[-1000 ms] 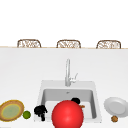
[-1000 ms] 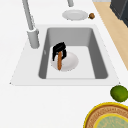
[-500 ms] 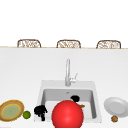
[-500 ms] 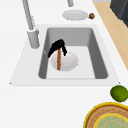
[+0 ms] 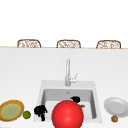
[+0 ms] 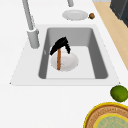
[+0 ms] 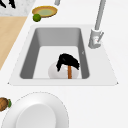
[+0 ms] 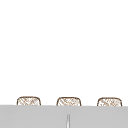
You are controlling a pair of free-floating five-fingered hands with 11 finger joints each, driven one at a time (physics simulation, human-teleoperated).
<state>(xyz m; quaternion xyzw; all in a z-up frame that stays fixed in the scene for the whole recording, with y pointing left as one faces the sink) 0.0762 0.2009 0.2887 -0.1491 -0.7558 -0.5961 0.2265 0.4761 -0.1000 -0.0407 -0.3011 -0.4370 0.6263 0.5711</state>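
Note:
My right hand (image 5: pixel 75 99) is down in the sink basin (image 5: pixel 50 96), open just above an orange-brown stick (image 6: pixel 59 60). The stick lies flat, left to right, across a white plate (image 6: pixel 69 63) on the basin floor. The left side view has this hand (image 6: pixel 60 45) above the plate, and in the right side view the hand (image 7: pixel 67 61) is open above the stick (image 7: pixel 69 72) over the plate (image 7: pixel 53 71). My left hand (image 5: pixel 40 110) hangs idle at the sink's front left corner. A red ball (image 5: pixel 67 115) sits in front of the basin.
A tall faucet (image 5: pixel 67 72) rises behind the basin. On the left counter lie a yellow-rimmed plate (image 5: pixel 11 110) and a lime (image 5: pixel 26 114). A white plate (image 5: pixel 115 106) and a small brown nut-like thing (image 5: pixel 114 118) are at the right. Three wicker chair backs (image 5: pixel 68 43) stand beyond the counter.
My right hand has tipped and spread a little over the stick. The stick, the plate and the left hand stay where they were.

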